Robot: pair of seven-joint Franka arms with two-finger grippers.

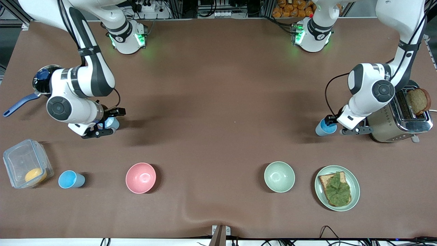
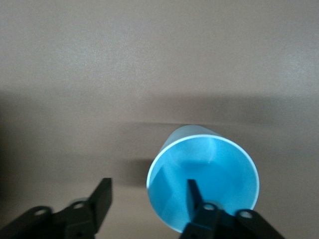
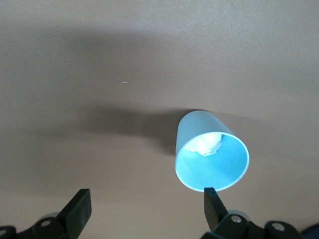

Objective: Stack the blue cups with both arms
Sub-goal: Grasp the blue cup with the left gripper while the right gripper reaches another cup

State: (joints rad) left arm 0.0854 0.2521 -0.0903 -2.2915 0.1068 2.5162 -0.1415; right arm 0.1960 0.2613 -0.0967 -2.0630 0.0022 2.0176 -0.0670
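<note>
Read as a clock face from the front camera, the surface [image 1: 218, 102] carries three upright blue cups, each with its mouth up and its long axis vertical.

One blue cup [image 1: 325, 127] stands at about three o'clock, just beside the toaster [image 1: 399, 119]. The left gripper [image 1: 341, 125] is down at it. In the left wrist view, the left gripper [image 2: 148, 191] has its jaws astride that cup's wall. One finger [image 2: 193, 191] reaches inside the mouth of the cup [image 2: 204, 181], while the other stands outside, apart from the wall. The jaws are released and nothing is pinched yet. The grasp turns on the wall lying between the two fingers, nearer the inner one, so the outer finger has the gap to close.

At about nine o'clock stands a second cup [image 1: 112, 123], with the right gripper [image 1: 106, 122] low over it. From the right wrist, the right gripper [image 3: 145, 201] shows its jaws spread wide and holding nothing. This second cup [image 3: 212, 157], which has something whitish at its bottom, sits off toward one finger rather than midway. That arm probably needs to shift sideways before it closes.

A third cup [image 1: 71, 179] waits at about eight o'clock, just beside the clear box [image 1: 20, 160]. The right arm is the nearer arm to it.
</note>
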